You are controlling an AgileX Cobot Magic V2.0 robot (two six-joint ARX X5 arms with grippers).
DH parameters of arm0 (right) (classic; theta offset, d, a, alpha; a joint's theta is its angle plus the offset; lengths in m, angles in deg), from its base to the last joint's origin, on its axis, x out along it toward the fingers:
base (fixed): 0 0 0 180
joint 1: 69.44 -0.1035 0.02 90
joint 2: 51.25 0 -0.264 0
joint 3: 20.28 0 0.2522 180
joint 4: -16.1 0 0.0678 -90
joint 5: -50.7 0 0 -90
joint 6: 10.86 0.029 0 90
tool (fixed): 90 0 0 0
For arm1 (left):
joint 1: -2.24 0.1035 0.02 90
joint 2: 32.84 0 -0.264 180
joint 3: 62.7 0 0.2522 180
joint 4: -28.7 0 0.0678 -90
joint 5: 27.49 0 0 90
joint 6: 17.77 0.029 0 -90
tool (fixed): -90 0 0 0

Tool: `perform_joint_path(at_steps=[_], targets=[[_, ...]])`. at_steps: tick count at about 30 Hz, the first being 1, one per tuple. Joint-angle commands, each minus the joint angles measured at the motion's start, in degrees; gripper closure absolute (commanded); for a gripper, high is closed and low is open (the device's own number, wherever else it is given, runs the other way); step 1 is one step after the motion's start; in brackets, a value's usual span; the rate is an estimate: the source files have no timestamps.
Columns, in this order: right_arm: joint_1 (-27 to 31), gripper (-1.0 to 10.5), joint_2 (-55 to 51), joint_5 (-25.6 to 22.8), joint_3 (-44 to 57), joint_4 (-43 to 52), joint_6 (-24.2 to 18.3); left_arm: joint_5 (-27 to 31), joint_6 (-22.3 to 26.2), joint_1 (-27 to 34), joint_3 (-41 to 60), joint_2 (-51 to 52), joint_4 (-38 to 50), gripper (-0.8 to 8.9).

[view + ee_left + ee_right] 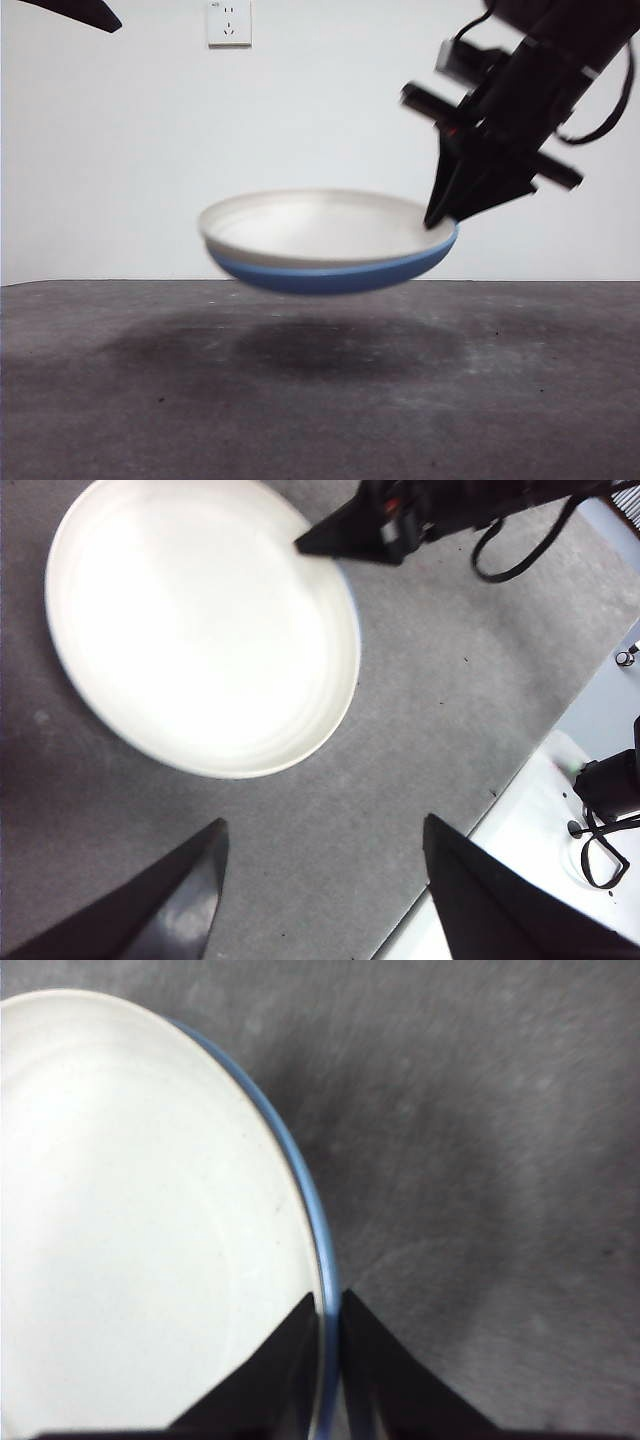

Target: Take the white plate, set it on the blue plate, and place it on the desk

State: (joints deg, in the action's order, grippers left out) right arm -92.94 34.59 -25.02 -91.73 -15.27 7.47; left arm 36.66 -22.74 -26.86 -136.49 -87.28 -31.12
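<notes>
Front view shows the right gripper (442, 218) clamped on the rims of the white plate (320, 225) nested in the blue plate (330, 272), both airborne above the desk (320, 400). Lowering should be level and slow (stack tilts slightly). The left gripper (320, 880) waits, jaws apart.

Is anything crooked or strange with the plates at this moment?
Slightly. The white plate, nested in the blue plate, hangs tilted above the desk, held at one rim only by the right tool. Nothing broken.
</notes>
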Motion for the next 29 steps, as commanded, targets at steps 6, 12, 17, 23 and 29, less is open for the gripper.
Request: perform_joint_path(at_steps=[6,12,17,23,29], targets=[[-2.67,9.4,8.26,-0.87,-0.42,5.66,3.85,-0.37,0.9,-0.22,-0.48,-0.44,0.55,5.02],[-2.71,9.4,13.09,-0.87,-0.42,6.23,4.07,-0.37,0.87,-0.22,-0.48,-0.44,0.46,5.02],[-2.73,9.4,14.67,-0.94,-0.42,6.56,4.04,-0.37,0.87,-0.22,-0.48,-0.44,0.11,5.02],[-2.73,8.3,14.64,-0.94,-0.42,6.21,4.17,-0.37,0.9,-0.22,-0.48,-0.44,-1.07,5.02],[-2.71,6.3,13.99,-1.01,-0.42,5.29,4.15,-0.37,0.9,-0.22,-0.48,-0.44,-1.07,5.02]])
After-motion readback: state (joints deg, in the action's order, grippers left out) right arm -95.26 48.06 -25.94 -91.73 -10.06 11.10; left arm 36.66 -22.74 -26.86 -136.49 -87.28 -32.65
